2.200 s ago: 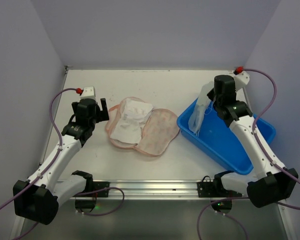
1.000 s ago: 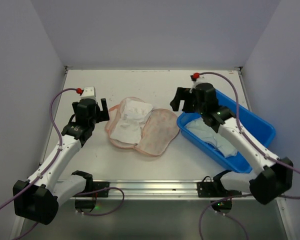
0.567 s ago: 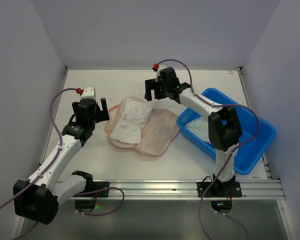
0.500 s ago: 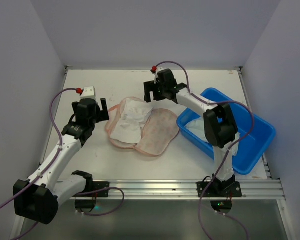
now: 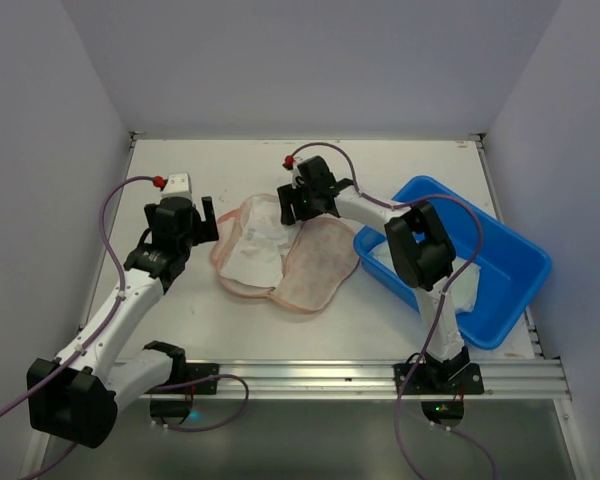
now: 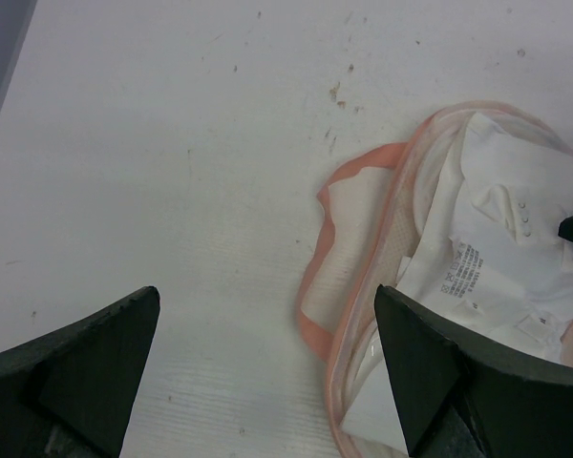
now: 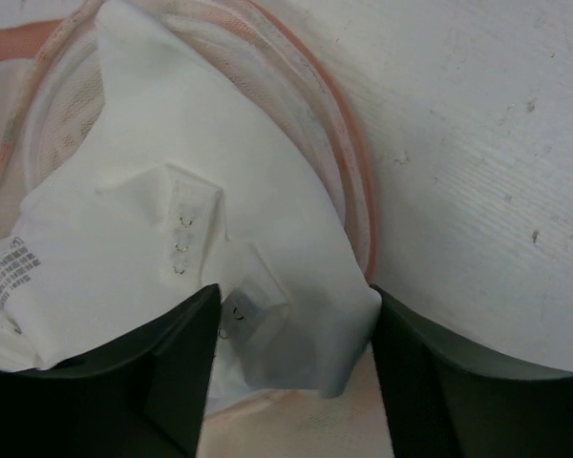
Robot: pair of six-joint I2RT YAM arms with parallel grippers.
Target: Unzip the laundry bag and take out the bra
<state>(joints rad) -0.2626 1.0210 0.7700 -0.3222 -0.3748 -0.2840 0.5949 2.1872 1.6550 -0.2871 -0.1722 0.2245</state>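
The laundry bag [image 5: 315, 262] lies unzipped and spread flat mid-table, its pale pink mesh lining facing up. The white bra [image 5: 252, 250] rests folded in the bag's left half. My right gripper [image 5: 296, 205] is down at the bra's upper right end. In the right wrist view its jaws [image 7: 294, 307] stand partly open, straddling a folded corner of the bra [image 7: 124, 239] with hook eyes, beside the bag's rim [image 7: 349, 172]. My left gripper [image 5: 208, 215] hovers wide open just left of the bag [image 6: 358, 229], holding nothing.
A blue tub [image 5: 515, 245] stands at the right with a white garment [image 5: 462, 290] inside. The right arm reaches across from the tub's side to the bag. Walls close in the left, back and right sides.
The right arm let a white garment drop into the blue tub, swung left and came down over the bra, its jaws narrowing. The left arm has not moved.
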